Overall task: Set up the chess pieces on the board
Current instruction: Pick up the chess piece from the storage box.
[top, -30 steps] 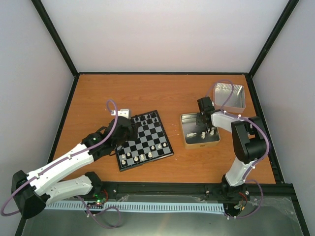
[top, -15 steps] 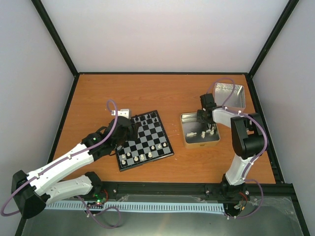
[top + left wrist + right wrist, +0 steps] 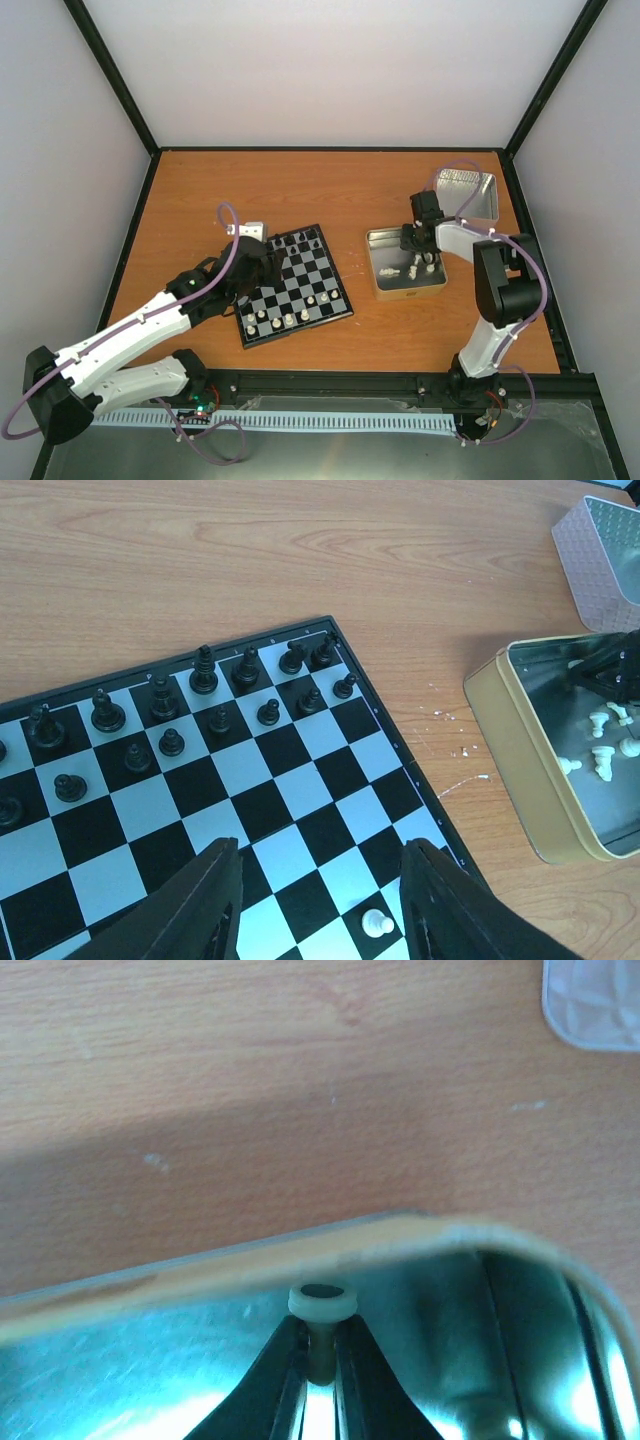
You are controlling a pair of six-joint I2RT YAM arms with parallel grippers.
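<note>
The board (image 3: 305, 278) lies left of centre, with black chessmen (image 3: 205, 670) on its far rows and several white chess pieces (image 3: 290, 318) on its near rows. My left gripper (image 3: 320, 880) hovers open over the board's far left part, and a white pawn (image 3: 376, 922) stands well beyond its fingers, untouched. My right gripper (image 3: 320, 1360) reaches down into the gold-rimmed tin (image 3: 300, 1255) and is shut on the stem of a cream-white chess piece (image 3: 322, 1303). Several more white pieces (image 3: 412, 270) lie loose in that tin.
A second silver tin (image 3: 468, 195) sits at the back right corner. The tin with the pieces (image 3: 520, 770) stands a short way right of the board. Black frame rails border the wooden table (image 3: 330, 190).
My right gripper has closed on a white piece inside the tin, and its wrist has shifted slightly right. The left arm has stayed still.
</note>
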